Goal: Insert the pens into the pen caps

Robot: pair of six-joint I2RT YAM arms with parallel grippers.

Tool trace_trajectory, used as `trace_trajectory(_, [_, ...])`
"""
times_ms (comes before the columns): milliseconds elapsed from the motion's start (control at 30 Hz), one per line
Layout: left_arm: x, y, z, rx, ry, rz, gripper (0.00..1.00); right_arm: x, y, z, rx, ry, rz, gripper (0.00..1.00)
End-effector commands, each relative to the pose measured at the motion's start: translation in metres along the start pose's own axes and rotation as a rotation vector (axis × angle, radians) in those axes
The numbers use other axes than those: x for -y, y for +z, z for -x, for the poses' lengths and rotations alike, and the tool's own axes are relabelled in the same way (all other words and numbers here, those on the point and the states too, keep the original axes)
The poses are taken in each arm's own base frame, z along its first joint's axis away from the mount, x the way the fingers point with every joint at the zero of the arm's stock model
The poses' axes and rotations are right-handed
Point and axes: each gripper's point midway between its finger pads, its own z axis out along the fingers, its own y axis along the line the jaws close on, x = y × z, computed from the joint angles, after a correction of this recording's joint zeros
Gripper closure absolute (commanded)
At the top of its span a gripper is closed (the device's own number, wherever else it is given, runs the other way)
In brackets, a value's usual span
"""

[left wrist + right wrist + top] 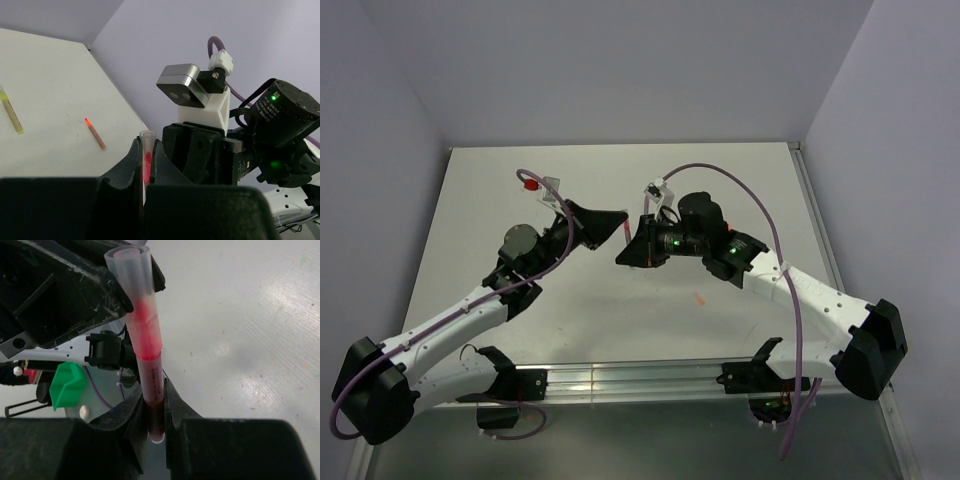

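In the right wrist view my right gripper (pixel 155 390) is shut on the dark lower barrel of the pink-red pen (pixel 154 380), which stands nearly upright. A translucent pink pen cap (pixel 136 290) sits over the pen's upper end. In the left wrist view my left gripper (pixel 146 146) is shut on that cap (pixel 147 150). From above, the two grippers meet tip to tip over the table's middle, left (pixel 617 228) and right (pixel 634 250). A yellow pen (pixel 11 115) and an orange-red pen (pixel 95 134) lie on the table. A loose orange pen cap is in view too.
The orange pen (pixel 698 298) cap lies on the white table (pixel 740 190) just in front of the right arm. The walls close in at the back and on both sides. A raised rail (pixel 810 210) runs along the table's right edge.
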Motion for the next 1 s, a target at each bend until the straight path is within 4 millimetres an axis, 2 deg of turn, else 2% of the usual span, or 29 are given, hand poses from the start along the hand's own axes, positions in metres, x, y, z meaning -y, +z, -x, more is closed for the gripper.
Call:
trace_trajectory(0, [0.03, -0.042, -0.11, -0.433, -0.045, -0.159, 1.0, -0.024, -0.032, 0.136, 0.47, -0.1, -0.019, 1.0])
trace_trajectory(467, [0.03, -0.054, -0.141, -0.483, -0.064, -0.132, 1.0, -0.028, -0.061, 0.169, 0.556, -0.153, -0.068, 1.0])
trace_trajectory(567, [0.028, -0.049, -0.131, -0.451, -0.028, -0.087, 1.0, -0.032, -0.056, 0.162, 0.508, -0.155, -0.036, 1.0])
trace_trajectory(633, [0.035, -0.039, -0.107, -0.376, -0.003, -0.07, 1.0, -0.035, -0.052, 0.151, 0.459, -0.148, 0.001, 1.0])
trace_trajectory(667, [0.035, -0.037, -0.103, -0.371, 0.007, -0.05, 1.0, -0.037, -0.05, 0.146, 0.444, -0.148, 0.015, 1.0])
trace_trajectory(767, [0.038, -0.02, -0.069, -0.287, 0.023, -0.017, 0.94, -0.037, -0.045, 0.128, 0.386, -0.15, 0.025, 1.0])
trace_trajectory(867, [0.038, -0.005, -0.032, -0.221, 0.029, 0.004, 0.82, -0.049, -0.041, 0.105, 0.334, -0.17, 0.045, 1.0])
trace_trajectory(967, [0.037, 0.001, -0.021, -0.214, 0.058, 0.005, 0.73, -0.053, -0.043, 0.094, 0.319, -0.176, 0.05, 1.0])
